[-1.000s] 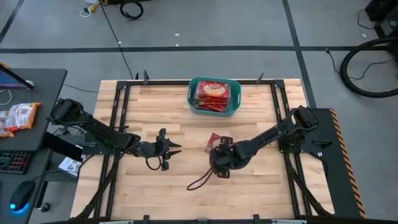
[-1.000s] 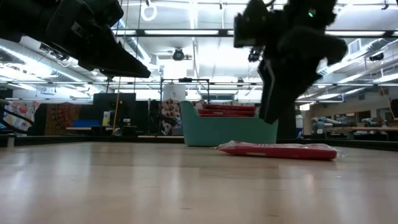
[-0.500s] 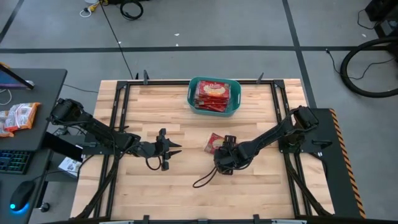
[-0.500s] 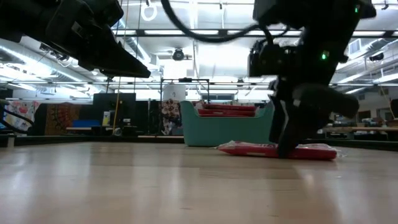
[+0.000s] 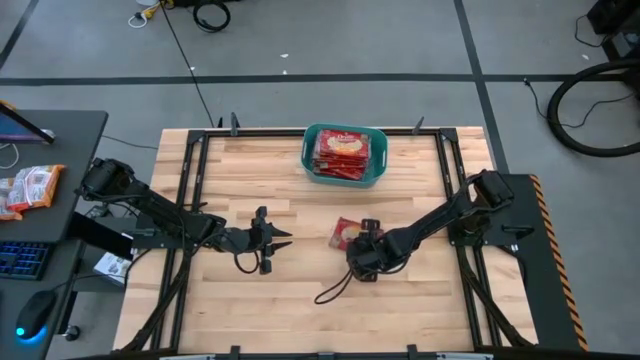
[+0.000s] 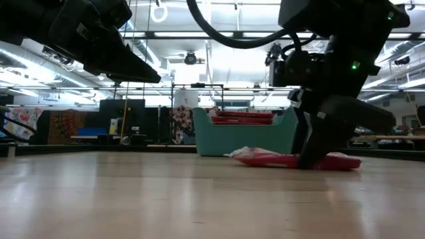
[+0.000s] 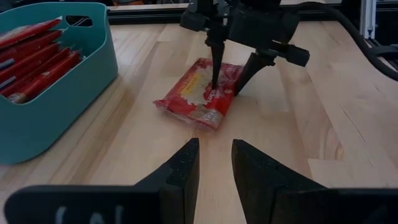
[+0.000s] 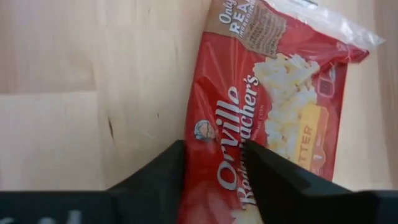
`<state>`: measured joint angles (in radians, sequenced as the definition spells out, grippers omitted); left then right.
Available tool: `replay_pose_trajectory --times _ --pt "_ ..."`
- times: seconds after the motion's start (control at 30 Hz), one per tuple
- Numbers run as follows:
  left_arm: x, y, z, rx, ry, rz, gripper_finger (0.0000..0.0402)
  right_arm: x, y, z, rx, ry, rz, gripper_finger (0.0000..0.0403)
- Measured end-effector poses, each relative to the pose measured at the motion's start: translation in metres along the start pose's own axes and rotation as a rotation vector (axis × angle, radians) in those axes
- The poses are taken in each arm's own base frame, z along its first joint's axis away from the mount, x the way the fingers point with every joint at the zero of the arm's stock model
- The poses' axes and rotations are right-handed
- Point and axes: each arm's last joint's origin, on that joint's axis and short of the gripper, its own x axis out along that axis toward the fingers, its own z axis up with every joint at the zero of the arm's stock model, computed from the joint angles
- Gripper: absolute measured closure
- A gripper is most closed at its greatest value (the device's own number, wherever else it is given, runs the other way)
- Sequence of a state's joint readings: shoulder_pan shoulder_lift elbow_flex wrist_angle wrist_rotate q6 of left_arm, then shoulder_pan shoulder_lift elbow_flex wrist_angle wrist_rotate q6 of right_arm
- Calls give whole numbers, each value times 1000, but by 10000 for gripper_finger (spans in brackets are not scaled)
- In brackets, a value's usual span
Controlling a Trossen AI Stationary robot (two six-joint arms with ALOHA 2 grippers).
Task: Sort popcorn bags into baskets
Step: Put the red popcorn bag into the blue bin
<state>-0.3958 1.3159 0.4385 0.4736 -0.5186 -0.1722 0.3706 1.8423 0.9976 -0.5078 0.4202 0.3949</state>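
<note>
A red popcorn bag point(image 5: 343, 230) lies flat on the wooden table near its middle; it also shows in the left wrist view point(image 7: 189, 93) and the low view point(image 6: 265, 158). My right gripper point(image 5: 358, 240) has come down on the bag and is closing on it. The teal basket point(image 5: 308, 160) stands at the far edge, with several red bags stacked inside. My left gripper point(image 7: 216, 168) hovers open and empty left of the bag, pointing toward it. My right gripper takes a strip along one long side of the bag point(image 8: 211, 143) between its two fingers. One finger point(image 8: 165, 171) stands at that side's edge; the other point(image 8: 267, 174) is on the printed top face. The fingers slant steeply down from above. The bag rests on the table, one end point(image 6: 242, 153) slightly raised.
A loop of black cable point(image 5: 335, 290) from the right arm hangs above the table near the bag. Bare wood lies between the bag and the basket point(image 7: 37, 118). A desk with a keyboard and packets point(image 5: 30, 190) stands beyond the table's left edge.
My right gripper has come down onto the bag, and its fingers have drawn closer together around the bag's side. The bag has stayed in place, but one end has risen a little off the table.
</note>
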Motion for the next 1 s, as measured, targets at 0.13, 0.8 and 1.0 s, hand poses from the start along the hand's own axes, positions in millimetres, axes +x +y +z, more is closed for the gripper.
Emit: replay_pose_trajectory --times 0.13,0.8,1.0 --pt "0 0 0 0 0 0 301 -3 0 4 -49 12 11 283" --pt "0 0 0 1 0 0 301 -60 -12 55 -228 11 -182 379" --pt "0 0 0 1 0 0 301 -87 -31 77 -318 5 -325 384"
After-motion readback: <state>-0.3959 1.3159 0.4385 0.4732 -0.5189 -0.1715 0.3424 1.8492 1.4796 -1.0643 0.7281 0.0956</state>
